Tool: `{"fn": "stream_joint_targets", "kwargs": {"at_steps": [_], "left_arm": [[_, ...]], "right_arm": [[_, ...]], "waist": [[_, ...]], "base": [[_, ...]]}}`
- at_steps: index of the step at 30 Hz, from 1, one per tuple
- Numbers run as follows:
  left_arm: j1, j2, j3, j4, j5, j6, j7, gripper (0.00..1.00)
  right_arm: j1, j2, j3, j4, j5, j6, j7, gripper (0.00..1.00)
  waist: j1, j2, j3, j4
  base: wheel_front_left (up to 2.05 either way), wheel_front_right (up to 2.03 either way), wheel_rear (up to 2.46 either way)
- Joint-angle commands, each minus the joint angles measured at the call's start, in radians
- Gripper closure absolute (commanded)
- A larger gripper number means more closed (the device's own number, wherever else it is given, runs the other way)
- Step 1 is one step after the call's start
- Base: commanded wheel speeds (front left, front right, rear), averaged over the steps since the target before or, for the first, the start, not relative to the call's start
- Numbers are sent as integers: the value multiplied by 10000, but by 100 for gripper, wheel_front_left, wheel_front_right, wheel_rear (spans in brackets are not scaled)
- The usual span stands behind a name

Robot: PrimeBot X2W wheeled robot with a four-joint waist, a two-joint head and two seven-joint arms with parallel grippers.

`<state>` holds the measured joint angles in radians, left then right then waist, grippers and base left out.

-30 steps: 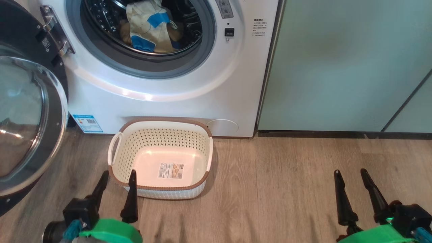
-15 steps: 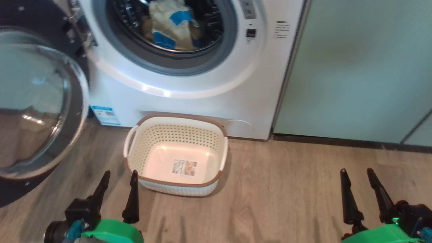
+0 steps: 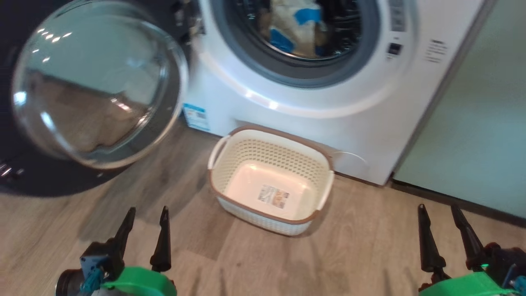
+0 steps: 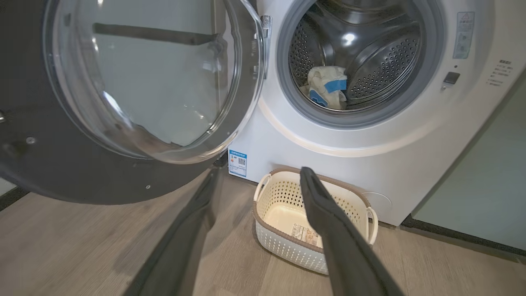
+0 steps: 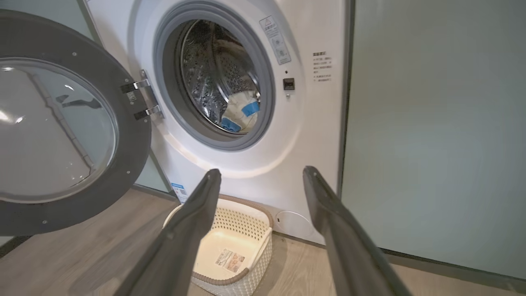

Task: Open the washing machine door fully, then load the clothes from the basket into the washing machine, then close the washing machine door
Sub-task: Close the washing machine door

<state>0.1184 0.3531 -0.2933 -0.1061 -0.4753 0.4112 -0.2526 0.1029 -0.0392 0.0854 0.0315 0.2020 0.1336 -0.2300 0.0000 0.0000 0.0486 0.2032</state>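
The washing machine [image 3: 324, 123] [image 4: 411, 156] [image 5: 312, 135] stands with its door [image 3: 98, 86] [image 4: 139, 82] [image 5: 57, 131] swung wide open to the left. The pale yellow and blue clothes [image 3: 298, 26] [image 4: 326, 87] [image 5: 241, 112] lie inside the steel drum. The cream basket [image 3: 272, 181] [image 4: 283, 246] [image 5: 246, 283] sits on the floor just below the drum opening, with just a label on its bottom. My left gripper [image 3: 147, 218] [image 4: 259, 181] hangs open, low, left of the basket. My right gripper [image 3: 439, 216] [image 5: 263, 179] is open at the lower right, well away from the basket.
Pale green cabinet doors [image 3: 485, 123] [image 5: 431, 144] stand right of the machine. Wood-look floor [image 3: 370, 246] spreads between my grippers. The open door reaches out over the floor at the left, above and behind my left gripper.
The head camera has turned left, so the door, machine and basket have slid right in its view. Both grippers hold the same open pose.
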Motion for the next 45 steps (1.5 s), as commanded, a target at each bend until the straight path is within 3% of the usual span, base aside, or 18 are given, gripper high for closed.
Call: {"fn": "stream_joint_targets", "kwargs": {"at_steps": [1,8,23,24,25,26,38,45], "left_arm": [[-506,53,446,-245,97,11,-88,0],[-441,-74,534,-261,140,-64,-90,0],[-383,-304,660,-250,332,-177,-91,0],[-381,-313,673,-254,344,-186,-91,3],[-375,-326,683,-258,344,-200,-91,65],[-372,-349,703,-277,340,-215,-91,100],[-466,-367,803,-509,353,-637,-91,100],[-1110,-123,1553,-1713,-259,-1308,-91,100]], "right_arm": [[-261,-110,176,-359,-66,-29,12,0],[-300,-110,262,-375,-60,-29,66,0],[-355,-110,375,-364,-75,-29,119,0],[-355,-110,383,-362,-74,-29,120,0],[-353,-110,390,-358,-69,-29,118,0],[-350,-110,392,-353,-63,-29,114,0],[-394,-110,289,-353,-92,-29,102,0],[-338,-110,239,-385,-114,-29,119,0]], "waist": [[0,0,38,568],[0,0,59,1357],[0,0,92,1486],[0,0,96,1471],[0,0,95,1458],[0,0,97,1449],[0,0,144,1626],[0,0,93,1827]], "base": [[0,0,0],[0,0,0],[0,0,0],[0,0,0],[0,0,0],[0,0,0],[0,0,0],[0,0,0]]}}
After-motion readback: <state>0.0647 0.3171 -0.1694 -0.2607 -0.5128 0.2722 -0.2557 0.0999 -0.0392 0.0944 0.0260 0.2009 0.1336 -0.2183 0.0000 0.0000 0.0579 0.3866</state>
